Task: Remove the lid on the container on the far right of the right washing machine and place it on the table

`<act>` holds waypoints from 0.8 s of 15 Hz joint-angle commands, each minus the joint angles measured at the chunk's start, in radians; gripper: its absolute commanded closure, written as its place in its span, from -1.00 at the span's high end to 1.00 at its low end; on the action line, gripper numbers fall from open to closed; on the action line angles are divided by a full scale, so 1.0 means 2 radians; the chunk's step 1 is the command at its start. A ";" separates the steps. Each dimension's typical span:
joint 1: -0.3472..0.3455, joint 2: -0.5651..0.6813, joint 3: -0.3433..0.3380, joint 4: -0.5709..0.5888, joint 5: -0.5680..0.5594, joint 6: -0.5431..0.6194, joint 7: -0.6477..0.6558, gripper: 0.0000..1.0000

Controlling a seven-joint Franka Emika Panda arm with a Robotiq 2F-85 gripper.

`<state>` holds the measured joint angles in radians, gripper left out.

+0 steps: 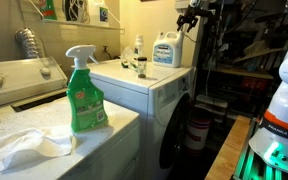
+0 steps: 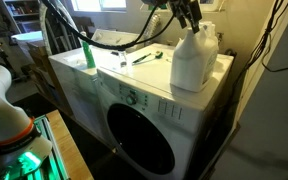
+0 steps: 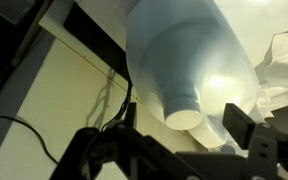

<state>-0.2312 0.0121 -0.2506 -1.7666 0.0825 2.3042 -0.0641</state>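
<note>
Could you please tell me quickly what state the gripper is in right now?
Gripper: open, jaws spread apart close to the neck of the container, gripping nothing.

Whitish container (image 2: 192,62) upright atop the right washing machine (image 2: 134,112)

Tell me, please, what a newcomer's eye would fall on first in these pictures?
The bright green spray bottle stands in the foreground of an exterior view, beside a crumpled white cloth. The big whitish jug sits near a corner of the front-loading washing machine, with the open gripper just above its neck.
</note>
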 commanded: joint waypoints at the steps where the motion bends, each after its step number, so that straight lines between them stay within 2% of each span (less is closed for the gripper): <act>1: -0.005 0.017 0.000 0.015 0.027 0.014 -0.021 0.66; 4: -0.006 0.023 0.001 0.020 0.029 0.022 -0.023 0.46; 7: -0.007 0.029 0.002 0.025 0.026 0.022 -0.024 0.40; 9: -0.007 0.031 0.003 0.026 0.025 0.023 -0.026 0.20; 12: -0.006 0.031 0.003 0.026 0.022 0.022 -0.027 -0.25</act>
<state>-0.2312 0.0600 -0.2489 -1.7261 0.1067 2.3368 -0.0889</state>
